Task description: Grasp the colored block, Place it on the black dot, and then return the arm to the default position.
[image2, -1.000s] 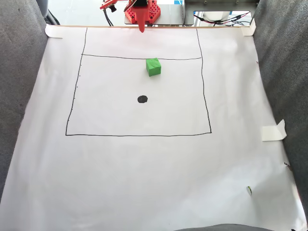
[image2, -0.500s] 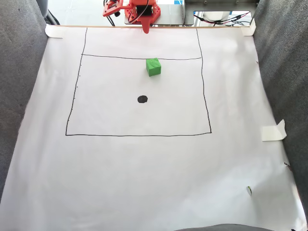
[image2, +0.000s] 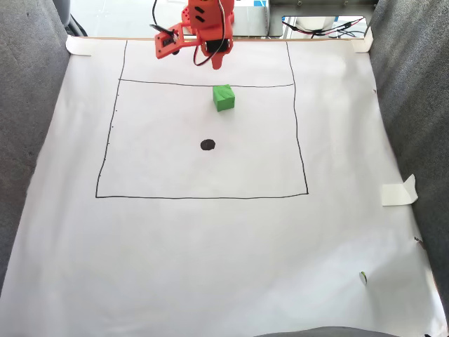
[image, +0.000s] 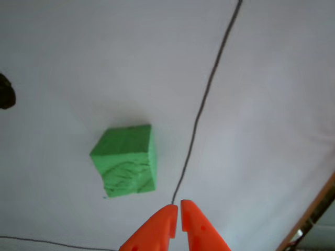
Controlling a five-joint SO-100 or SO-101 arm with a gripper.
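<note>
The colored block (image2: 224, 97) is a bright green foam cube resting on white paper just below the upper drawn line; in the other view the block (image: 126, 160) lies left of a dark line, apart from the fingertips. The black dot (image2: 208, 144) sits below and slightly left of the block; in the other view the dot (image: 5, 91) is cut by the left edge. My orange gripper (image2: 217, 64) hangs above the paper, a short way above the block. In the other view the gripper (image: 177, 213) is shut, its two pointed tips nearly touching with nothing between them.
A drawn rectangle (image2: 306, 191) frames the block and dot on the white paper. Grey fabric walls (image2: 414, 91) stand at both sides. A folded tape piece (image2: 398, 192) lies at the right edge. Cables and a base (image2: 319, 27) sit behind the paper's top edge.
The arm has extended from the top edge out over the paper, its tip moving down the fixed view toward the green block. Block and dot have not moved.
</note>
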